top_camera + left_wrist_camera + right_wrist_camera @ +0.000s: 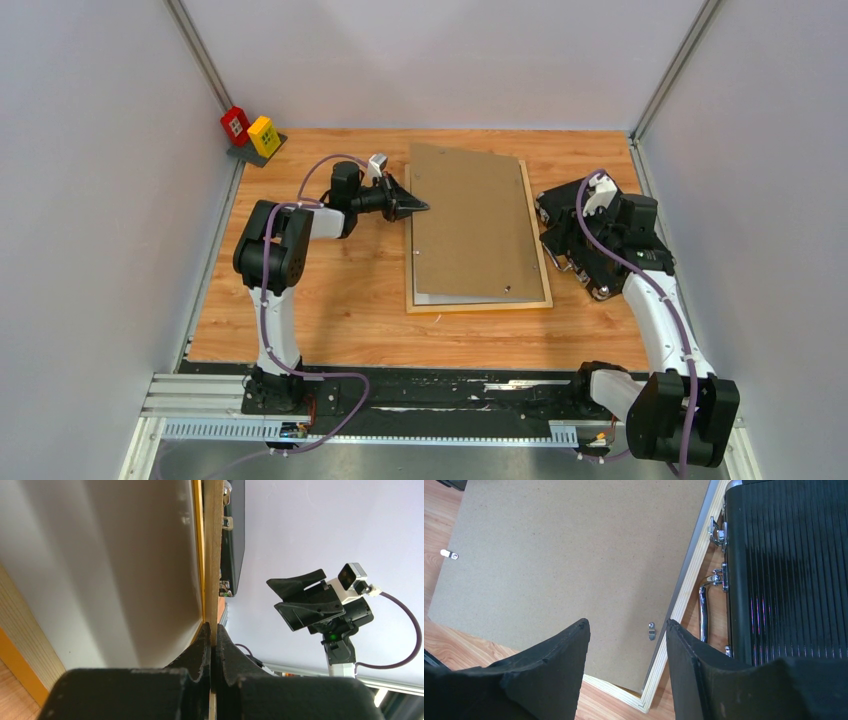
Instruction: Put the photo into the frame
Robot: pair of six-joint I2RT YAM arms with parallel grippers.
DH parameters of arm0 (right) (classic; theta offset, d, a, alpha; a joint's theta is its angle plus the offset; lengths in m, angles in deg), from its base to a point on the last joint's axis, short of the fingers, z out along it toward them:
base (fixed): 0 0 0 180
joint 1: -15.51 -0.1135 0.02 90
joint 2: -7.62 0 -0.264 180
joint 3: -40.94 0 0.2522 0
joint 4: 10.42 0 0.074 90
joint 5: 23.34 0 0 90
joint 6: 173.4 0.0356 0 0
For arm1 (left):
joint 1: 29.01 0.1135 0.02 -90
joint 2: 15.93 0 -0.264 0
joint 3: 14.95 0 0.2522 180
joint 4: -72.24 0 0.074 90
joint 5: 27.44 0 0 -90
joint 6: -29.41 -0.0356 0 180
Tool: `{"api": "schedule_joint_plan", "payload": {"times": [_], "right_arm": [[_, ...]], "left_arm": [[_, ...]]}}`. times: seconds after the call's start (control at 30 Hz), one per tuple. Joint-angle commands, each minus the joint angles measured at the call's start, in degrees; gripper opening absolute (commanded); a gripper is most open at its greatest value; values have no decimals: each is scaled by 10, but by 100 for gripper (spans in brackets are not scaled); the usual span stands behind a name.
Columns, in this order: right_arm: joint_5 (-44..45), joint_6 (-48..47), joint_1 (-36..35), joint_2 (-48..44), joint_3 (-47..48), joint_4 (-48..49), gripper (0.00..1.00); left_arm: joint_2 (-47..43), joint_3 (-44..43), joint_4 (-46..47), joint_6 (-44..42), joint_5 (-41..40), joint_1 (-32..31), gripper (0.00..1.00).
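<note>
The frame (pixel 480 305) lies flat mid-table with its light wood back up. The photo (pixel 450 297) lies in it white back up, showing as a pale strip at the near end; it is the broad white sheet in the left wrist view (pixel 100 570). A brown hardboard panel (pixel 470 225) rests over it, tilted, its left edge raised. My left gripper (pixel 422 207) is shut on that raised edge, seen edge-on in the left wrist view (pixel 210 627). My right gripper (pixel 556 240) is open and empty above the frame's right rail (pixel 626 625), near the frame's corner (pixel 659 680).
A black case with metal handles (pixel 600 255) lies right of the frame, under my right wrist (pixel 789 555). A small metal turn clip (pixel 651 630) sits on the panel by the rail. Red (pixel 235 124) and yellow (pixel 264 136) blocks stand at the back left corner.
</note>
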Motion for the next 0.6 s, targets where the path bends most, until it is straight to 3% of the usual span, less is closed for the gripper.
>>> {"api": "schedule_joint_plan", "payload": {"times": [0.0,0.57], "right_arm": [[-17,-4,4,-8,0,4,57],[-19,-5,6,-6,0,3,57]], "left_arm": [[-9,-22,35,2,22,-6,0],[-2,-26,35,3,21,-9,0]]}}
